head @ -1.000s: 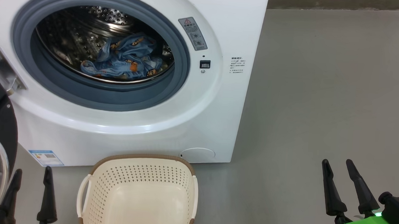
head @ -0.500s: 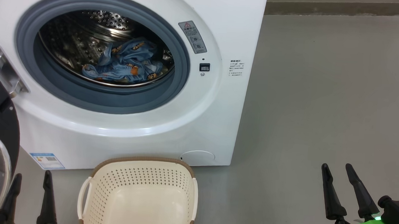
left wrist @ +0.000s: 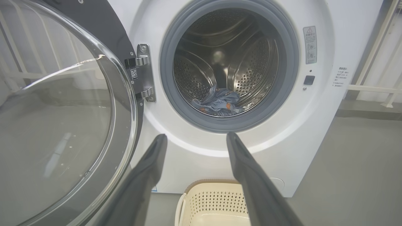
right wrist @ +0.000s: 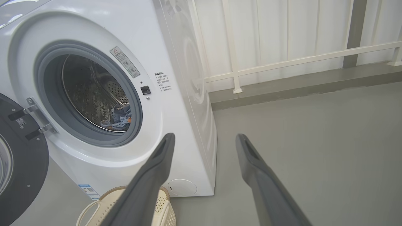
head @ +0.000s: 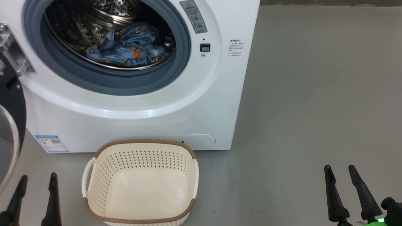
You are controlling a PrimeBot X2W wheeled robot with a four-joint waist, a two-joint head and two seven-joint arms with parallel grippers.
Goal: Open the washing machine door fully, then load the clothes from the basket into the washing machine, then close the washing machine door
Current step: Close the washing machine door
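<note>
Clothes [head: 130, 45]: light-blue garments with orange prints, bunched in one heap at the bottom of the steel drum [head: 103, 5], just behind the lower lip of the grey-blue gasket [head: 94, 80].
Washing machine [head: 194, 102]: white front-loader standing on the grey floor [head: 310, 98]. Its opening is uncovered. A warning sticker [head: 194, 15] sits at the upper right of the opening and a blue label [head: 52, 143] low on the front at the left.
Door [head: 5, 90]: swung out on its hinge [head: 11, 50] at the machine's left side. The black rim and the clear glass bowl show at the left edge of the head view.
Basket [head: 138, 163]: cream, perforated, brown rim, upright on the floor just in front of the machine's base. Its bottom is fully visible.
Left hand [head: 39, 176]: fingers spread, gripping nothing, low between the door glass and the basket.
Right hand [head: 339, 167]: fingers spread, gripping nothing, over bare floor well to the right of the machine and the basket.
</note>
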